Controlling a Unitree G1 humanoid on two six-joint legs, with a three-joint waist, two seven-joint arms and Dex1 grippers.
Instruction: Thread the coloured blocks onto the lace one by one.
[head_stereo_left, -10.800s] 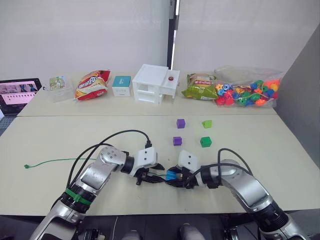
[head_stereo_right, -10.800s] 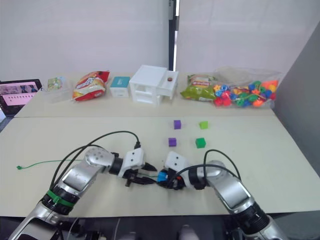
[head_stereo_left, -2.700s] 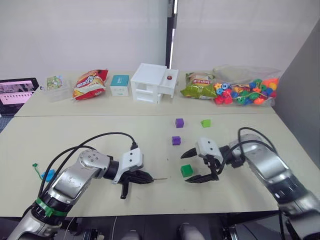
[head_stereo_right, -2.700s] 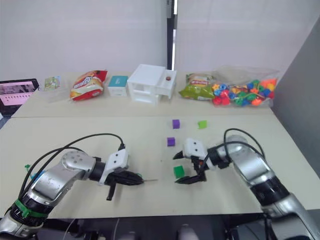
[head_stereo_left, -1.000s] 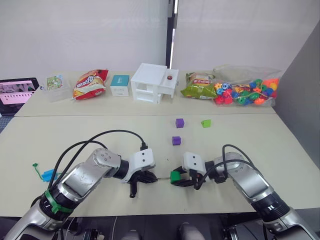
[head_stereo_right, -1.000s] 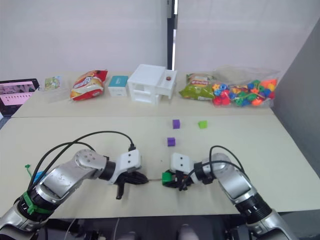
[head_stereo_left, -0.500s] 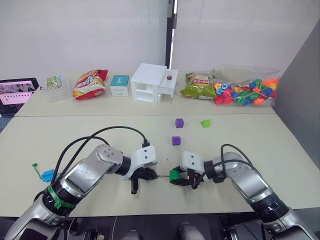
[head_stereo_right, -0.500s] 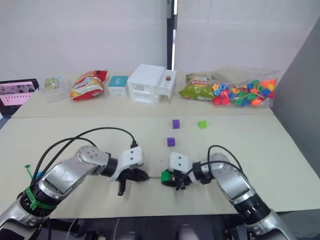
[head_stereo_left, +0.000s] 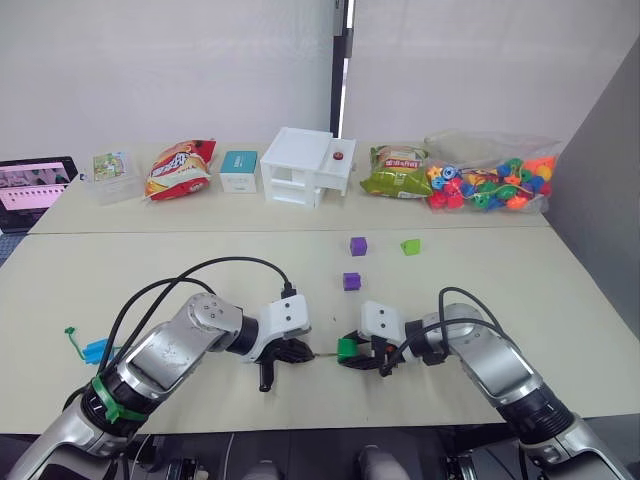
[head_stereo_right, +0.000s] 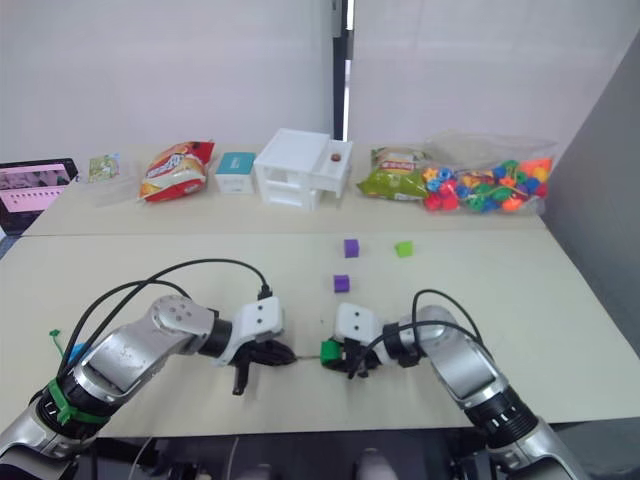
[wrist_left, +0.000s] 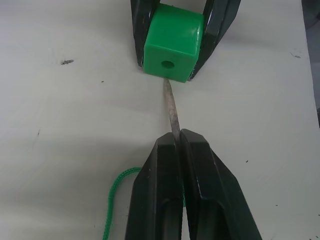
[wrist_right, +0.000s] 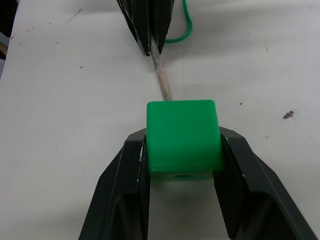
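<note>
My right gripper (wrist_right: 182, 200) is clamping the dark green block (wrist_left: 174, 42); my left gripper (wrist_left: 178, 145), at its nine o'clock, is pinching the lace (wrist_left: 171, 107) tip just short of the hole.

both arms silver-grey metal with white boxy wrist modules, thick black cables looping over each forearm. left arm (head_stereo_left: 165, 355) has a green band near the elbow. left gripper (head_stereo_left: 300, 353) and right gripper (head_stereo_left: 358, 357) each have two black tapered fingers (wrist_left: 200, 195), glossy plastic.
</note>
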